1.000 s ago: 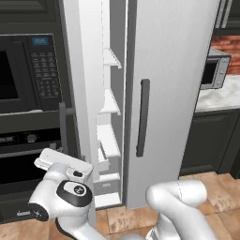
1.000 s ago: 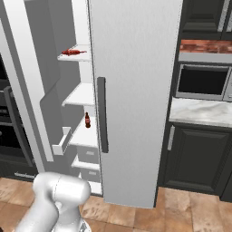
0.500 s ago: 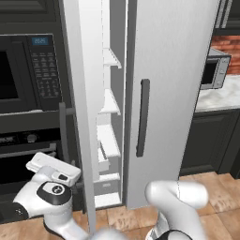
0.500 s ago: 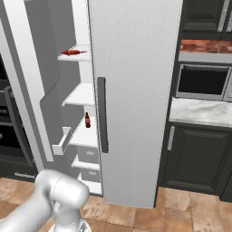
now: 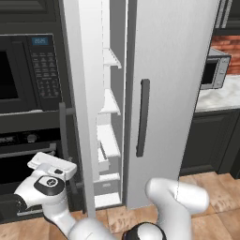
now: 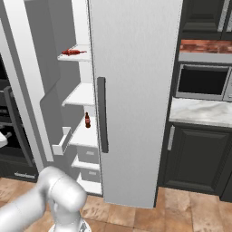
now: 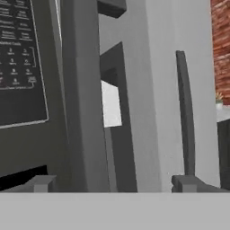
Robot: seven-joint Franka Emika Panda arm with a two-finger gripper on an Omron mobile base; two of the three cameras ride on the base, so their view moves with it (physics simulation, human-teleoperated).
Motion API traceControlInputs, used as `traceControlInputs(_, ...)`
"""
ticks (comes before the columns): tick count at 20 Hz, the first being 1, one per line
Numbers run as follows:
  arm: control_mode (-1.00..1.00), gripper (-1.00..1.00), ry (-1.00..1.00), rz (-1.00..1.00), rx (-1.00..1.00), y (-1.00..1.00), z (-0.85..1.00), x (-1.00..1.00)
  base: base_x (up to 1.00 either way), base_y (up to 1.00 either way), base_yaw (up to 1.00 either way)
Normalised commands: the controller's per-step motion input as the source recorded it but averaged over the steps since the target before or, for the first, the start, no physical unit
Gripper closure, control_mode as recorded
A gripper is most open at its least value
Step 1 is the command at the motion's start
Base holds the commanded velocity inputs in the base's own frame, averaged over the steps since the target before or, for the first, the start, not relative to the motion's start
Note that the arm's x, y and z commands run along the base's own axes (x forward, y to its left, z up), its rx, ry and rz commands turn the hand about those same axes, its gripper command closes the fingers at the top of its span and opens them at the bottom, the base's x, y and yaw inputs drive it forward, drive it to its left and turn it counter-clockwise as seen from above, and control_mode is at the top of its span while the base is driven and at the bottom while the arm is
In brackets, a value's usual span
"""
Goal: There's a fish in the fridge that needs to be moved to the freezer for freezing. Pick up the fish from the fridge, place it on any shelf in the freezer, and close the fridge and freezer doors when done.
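Note:
The freezer (image 5: 108, 140) stands open, its short white shelves showing. Its door (image 5: 83, 117) swings out to the left, seen edge-on. On the top freezer shelf lies a small red fish-shaped thing (image 6: 72, 52). The wide fridge door (image 5: 168, 93) is shut, its dark bar handle (image 5: 142, 118) facing me. My gripper (image 5: 52, 165) hangs low at the left, outside the open freezer door and in front of the black oven. In the hand view the gripper (image 7: 114, 185) is open and holds nothing, looking at the freezer door's edge (image 7: 81, 112) and the fridge handle (image 7: 185, 112).
A small dark bottle (image 6: 87, 120) stands on a lower freezer shelf. The black wall oven with keypad (image 5: 28, 75) is at the left. A microwave (image 6: 201, 81) sits on the marble counter (image 6: 199, 113) at the right, over dark cabinets. The floor is brown tile.
The arm has swung left and down. The hand moved from in front of the freezer door to in front of the oven. The doors have not moved.

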Motion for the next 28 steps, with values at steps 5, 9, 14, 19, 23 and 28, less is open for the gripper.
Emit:
traceControlInputs(5, -1.0, -1.0, 0.13, -0.03, -0.13, 0.07, -0.33, 0.61, 0.0, 0.0, 0.0)
traceControlInputs(9, -1.0, -1.0, 0.18, 0.0, -0.11, 0.01, -0.4, 0.64, 0.0, 0.0, 0.0)
traceControlInputs(14, -1.0, -1.0, 0.15, 0.0, -0.1, 0.0, -0.4, 0.65, 0.0, 0.0, 0.0)
traceControlInputs(19, -1.0, -1.0, 0.05, 0.0, -0.02, -0.27, -0.23, 0.45, 0.0, 0.0, 0.0)
traceControlInputs(23, -1.0, -1.0, 0.0, 0.0, 0.0, -0.65, -0.03, 0.24, 0.0, 0.0, 0.0)
traceControlInputs(28, -1.0, -1.0, -0.03, 0.0, 0.0, -0.84, 0.0, 0.18, 0.0, 0.0, 0.0)
